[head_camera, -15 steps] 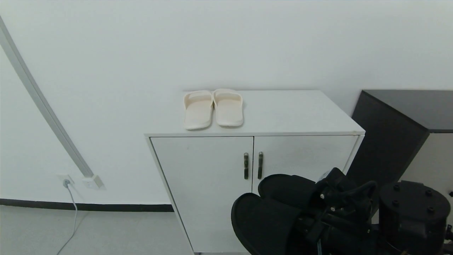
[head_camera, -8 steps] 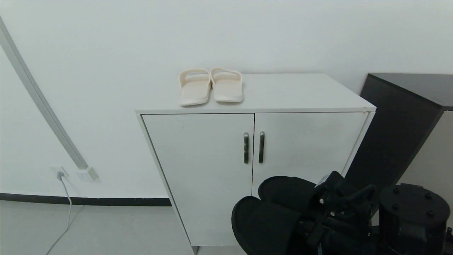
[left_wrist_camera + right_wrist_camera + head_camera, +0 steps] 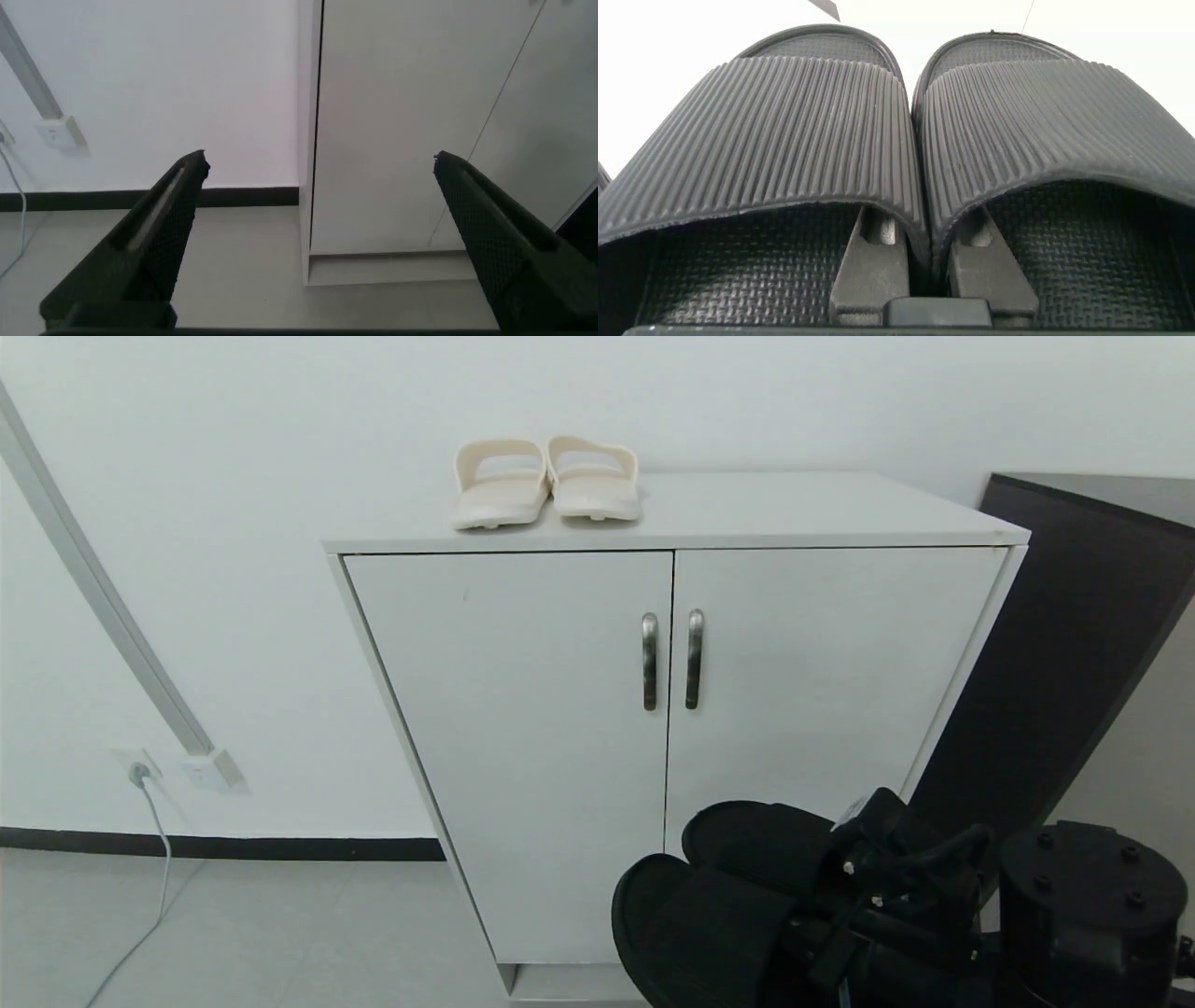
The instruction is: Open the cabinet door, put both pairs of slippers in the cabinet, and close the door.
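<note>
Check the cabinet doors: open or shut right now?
Shut. The left door and right door lie flush in one plane, with only a thin seam between them.

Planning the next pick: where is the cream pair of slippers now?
In the head view, the cream slippers sit together atop the closed cabinet, left of its middle.

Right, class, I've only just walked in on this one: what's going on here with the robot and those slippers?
The robot is partway through putting slippers away. Its right claw is shut on the pair of black slippers, pinching their inner walls together, low in front of the white cabinet. Both cabinet doors are shut and nothing touches the handles. The cream slippers sit side by side on the cabinet top. The left claw is open and empty, facing the cabinet's lower corner.
</note>
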Robot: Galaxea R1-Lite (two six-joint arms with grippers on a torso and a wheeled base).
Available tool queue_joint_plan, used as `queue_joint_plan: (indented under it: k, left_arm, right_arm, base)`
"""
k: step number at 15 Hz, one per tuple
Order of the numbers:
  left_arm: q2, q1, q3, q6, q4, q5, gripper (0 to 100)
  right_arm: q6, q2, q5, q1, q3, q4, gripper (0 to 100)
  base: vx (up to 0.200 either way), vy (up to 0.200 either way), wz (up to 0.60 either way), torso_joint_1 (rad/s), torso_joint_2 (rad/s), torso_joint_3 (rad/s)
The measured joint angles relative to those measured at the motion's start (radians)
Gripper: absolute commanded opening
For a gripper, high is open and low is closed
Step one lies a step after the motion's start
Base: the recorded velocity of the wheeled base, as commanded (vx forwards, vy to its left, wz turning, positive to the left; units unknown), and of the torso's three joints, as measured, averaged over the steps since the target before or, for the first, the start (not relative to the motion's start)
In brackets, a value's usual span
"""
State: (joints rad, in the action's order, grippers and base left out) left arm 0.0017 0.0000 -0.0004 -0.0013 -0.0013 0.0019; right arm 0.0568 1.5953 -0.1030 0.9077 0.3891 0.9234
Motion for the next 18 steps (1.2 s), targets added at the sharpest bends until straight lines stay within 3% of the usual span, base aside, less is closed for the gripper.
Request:
queue_joint_plan:
  k: [4,9,12,13,15,18]
  left_arm:
    - [0.006,0.000,-0.001,-0.001,0.003,0.000,100]
    - [0.033,-0.007,-0.009,0.007,-0.001,-0.004,100]
    - [0.080,-0.015,-0.170,-0.056,0.016,-0.024,100]
    - [0.121,-0.020,-0.226,-0.070,0.024,-0.064,100]
    - [0.233,-0.029,-0.276,-0.084,0.016,-0.207,100]
    - [0.436,-0.040,-0.301,-0.093,-0.151,-0.449,100]
  right_arm:
    - [-0.001,-0.004,0.000,0.000,-0.005,0.010,0]
    - [0.002,-0.004,0.001,0.000,-0.015,0.015,0]
    - [0.002,0.002,0.001,0.000,-0.016,0.015,0]
    - [0.002,0.004,0.002,0.000,-0.015,0.015,0]
    - [0.003,0.005,0.004,0.000,-0.016,0.015,0]
    - [0.001,0.005,0.004,-0.003,-0.019,0.015,0]
  base:
    - [0.000,0.000,0.00,-0.024,0.40,0.366]
    - [0.000,0.000,0.00,0.002,0.05,0.050]
    - [0.000,0.000,0.00,0.000,0.00,0.000]
    - [0.000,0.000,0.00,0.000,0.00,0.000]
    - [0.000,0.000,0.00,0.000,0.00,0.000]
    - [0.000,0.000,0.00,0.000,0.00,0.000]
